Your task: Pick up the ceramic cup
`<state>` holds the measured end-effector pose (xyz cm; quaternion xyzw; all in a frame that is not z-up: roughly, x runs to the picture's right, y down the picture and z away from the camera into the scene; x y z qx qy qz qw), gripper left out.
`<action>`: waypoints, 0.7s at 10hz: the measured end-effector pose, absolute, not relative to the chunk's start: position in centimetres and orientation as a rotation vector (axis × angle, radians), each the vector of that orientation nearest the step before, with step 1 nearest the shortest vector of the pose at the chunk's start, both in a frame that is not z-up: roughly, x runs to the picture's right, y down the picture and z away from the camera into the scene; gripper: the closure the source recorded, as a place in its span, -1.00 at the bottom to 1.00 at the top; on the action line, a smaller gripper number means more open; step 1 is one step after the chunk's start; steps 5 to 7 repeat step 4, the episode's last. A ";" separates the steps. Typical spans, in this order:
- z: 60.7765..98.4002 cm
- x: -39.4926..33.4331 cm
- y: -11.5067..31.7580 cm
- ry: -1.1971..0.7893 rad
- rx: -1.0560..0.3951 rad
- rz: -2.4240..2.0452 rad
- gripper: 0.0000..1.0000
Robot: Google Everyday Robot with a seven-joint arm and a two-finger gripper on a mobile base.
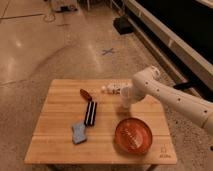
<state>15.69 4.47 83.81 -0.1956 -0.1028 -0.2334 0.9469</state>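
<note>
The ceramic cup (124, 98) is white and stands upright on the wooden table (60, 107), right of centre near the far edge. My white arm comes in from the right and bends down over it. The gripper (129, 94) is at the cup, right against its upper right side and partly covering it.
A red bowl (134, 135) sits in front of the cup near the table's front right. A black bar-shaped object (90, 113), a blue sponge (78, 133) and a reddish-brown item (86, 94) lie left of centre. Small white items (107, 90) lie just left of the cup.
</note>
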 end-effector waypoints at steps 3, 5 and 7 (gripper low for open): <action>79.9 14.9 1.7 -0.229 -0.369 -0.490 1.00; 79.0 14.7 0.9 -0.235 -0.360 -0.495 1.00; 79.0 14.7 0.9 -0.235 -0.360 -0.495 1.00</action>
